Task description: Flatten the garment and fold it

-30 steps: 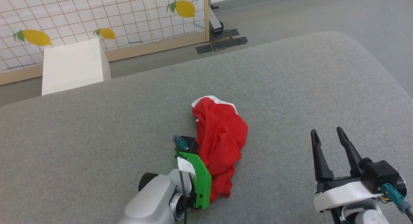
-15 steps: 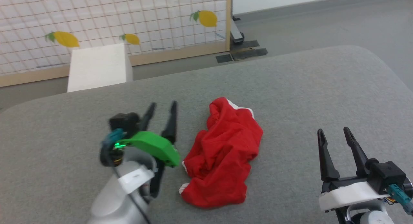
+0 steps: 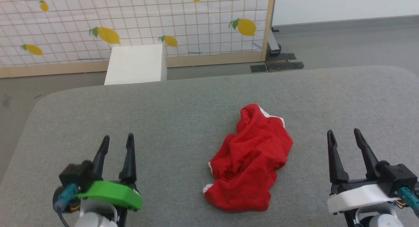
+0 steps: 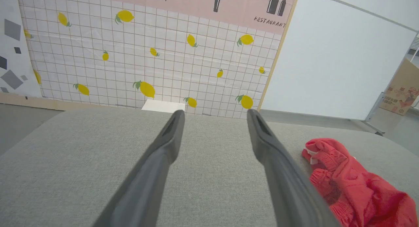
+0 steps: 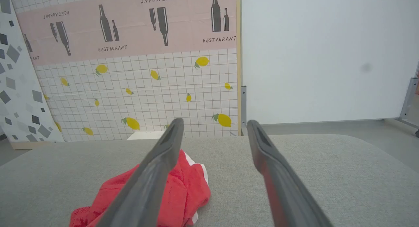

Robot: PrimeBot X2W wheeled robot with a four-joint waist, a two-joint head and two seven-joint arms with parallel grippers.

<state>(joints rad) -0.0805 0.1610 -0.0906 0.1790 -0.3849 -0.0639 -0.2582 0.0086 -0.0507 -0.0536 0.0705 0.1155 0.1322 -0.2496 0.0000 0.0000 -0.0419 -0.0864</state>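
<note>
Garment (image 3: 250, 168) crumpled toward near edge of bench (image 3: 183, 102), likely limp, light | you should pinch white trim (image 3: 271, 117) | left gripper (image 3: 118, 136), right gripper (image 3: 343, 131): jaws open, empty

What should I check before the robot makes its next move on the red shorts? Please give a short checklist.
1. The left claw is open and empty: ok.
2. The right claw is open and empty: ok.
3. The red shorts lie wholly on the grey surface: ok.
4. The shorts are spread flat: not ok, they are crumpled in a heap.
5. The white trim is exposed for a grasp: ok, at the far end.
6. Where the waistband is: cannot tell.
</note>
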